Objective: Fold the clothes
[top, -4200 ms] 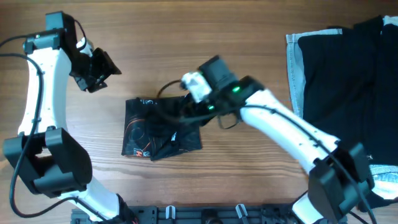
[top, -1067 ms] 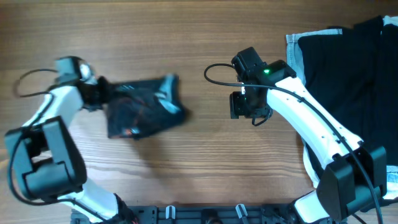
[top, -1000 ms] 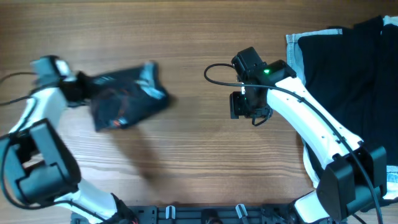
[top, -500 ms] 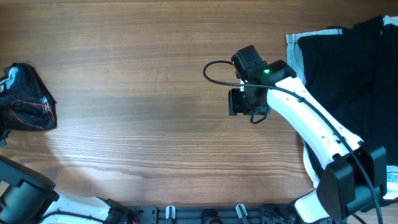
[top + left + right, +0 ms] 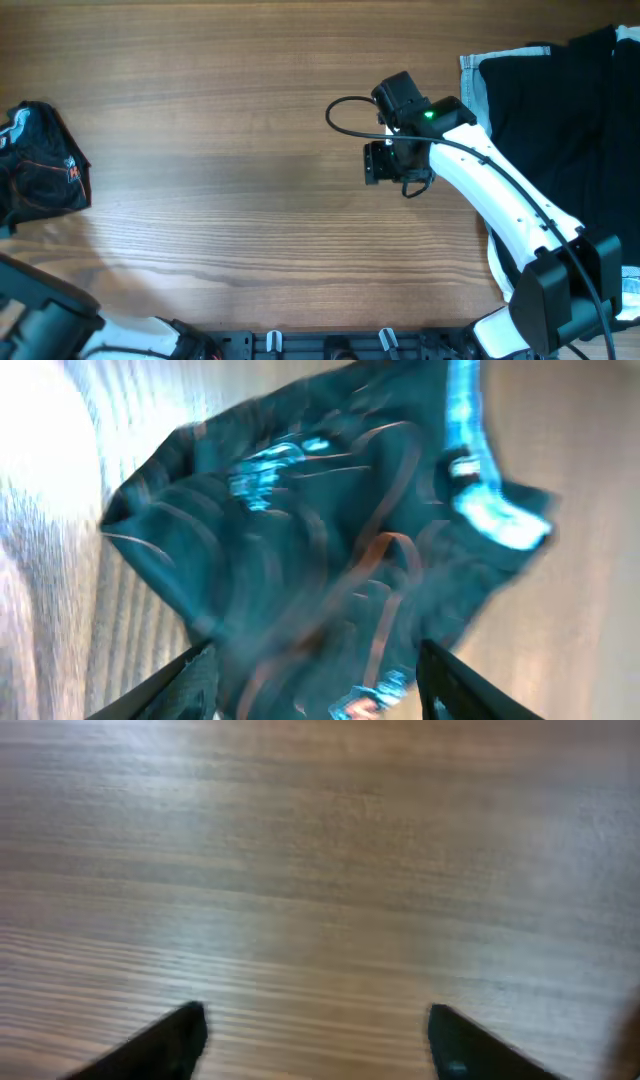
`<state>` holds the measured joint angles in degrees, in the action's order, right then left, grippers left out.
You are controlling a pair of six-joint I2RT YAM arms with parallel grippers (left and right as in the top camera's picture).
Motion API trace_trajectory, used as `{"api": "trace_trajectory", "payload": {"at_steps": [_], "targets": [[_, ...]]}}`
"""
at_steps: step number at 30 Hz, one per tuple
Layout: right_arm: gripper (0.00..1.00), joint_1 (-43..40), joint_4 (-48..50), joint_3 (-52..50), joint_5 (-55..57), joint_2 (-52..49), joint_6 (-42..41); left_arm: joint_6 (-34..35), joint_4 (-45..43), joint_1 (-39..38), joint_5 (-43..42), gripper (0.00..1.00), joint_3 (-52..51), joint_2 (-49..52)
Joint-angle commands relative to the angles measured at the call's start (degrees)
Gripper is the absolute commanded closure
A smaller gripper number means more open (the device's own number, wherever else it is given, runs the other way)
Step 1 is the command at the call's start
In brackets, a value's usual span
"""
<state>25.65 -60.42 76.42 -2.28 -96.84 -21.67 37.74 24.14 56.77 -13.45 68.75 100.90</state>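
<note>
The folded black jersey (image 5: pixel 40 165) with small logos and orange lines lies at the far left edge of the table. In the left wrist view it lies mid-frame (image 5: pixel 330 530), blurred, bunched and creased. My left gripper (image 5: pixel 320 685) is open, its fingers spread wide either side of the jersey's near edge; it is out of the overhead view. My right gripper (image 5: pixel 384 166) is open and empty over bare wood near the table's middle; in the right wrist view (image 5: pixel 320 1045) only wood lies between its fingers.
A plain black garment (image 5: pixel 560 110) with a pale blue-white edge (image 5: pixel 472 100) lies spread at the right side of the table. The right arm reaches from the lower right across it. The table's front rail (image 5: pixel 330 345) runs along the bottom.
The left arm has swept the jersey from the table's middle to the far left edge and let it go. The right gripper left the jersey and now hovers over bare wood, drifting slightly left.
</note>
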Motion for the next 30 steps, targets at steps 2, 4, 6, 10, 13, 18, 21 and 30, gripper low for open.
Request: {"api": "trace_trajectory", "payload": {"at_steps": [2, 4, 6, 10, 13, 18, 21, 30], "targets": [[0.00, -1.42, 5.95, 0.09, -4.61, 1.18, 0.74, -7.78, 0.17, -5.92, 1.40, 0.33, 0.66, -12.07], [0.00, -2.67, 9.81, 0.09, -9.22, 1.18, 1.49, -10.45, 1.18, -10.62, 1.44, 0.32, 0.66, -13.75], [0.00, -4.55, 13.84, 0.09, -14.56, 1.18, 2.45, -12.92, 3.02, -16.79, 2.86, 0.32, 0.66, -14.10], [0.00, -11.91, 18.18, 0.09, -17.46, 1.18, 3.72, -19.39, 9.53, -33.94, 7.91, 0.30, 0.66, -13.44], [0.00, -18.34, 15.72, 0.09, -17.53, 1.18, 9.44, -25.24, 17.20, -45.90, 10.56, 0.08, 0.66, -13.35], [0.00, -22.91, 3.74, 0.09, -16.57, 1.25, 9.92, -25.40, 33.77, -54.75, 10.54, 0.00, 0.66, -13.38], [0.00, -22.99, -2.49, 0.07, -14.29, 2.38, 9.75, -23.54, 44.78, -54.77, 10.54, 0.00, 0.66, -13.55], [0.00, -19.47, 6.99, -10.99, -3.34, 32.68, 5.55, -23.15, 44.89, -54.88, 10.34, 0.00, -2.12, -35.82]]}}
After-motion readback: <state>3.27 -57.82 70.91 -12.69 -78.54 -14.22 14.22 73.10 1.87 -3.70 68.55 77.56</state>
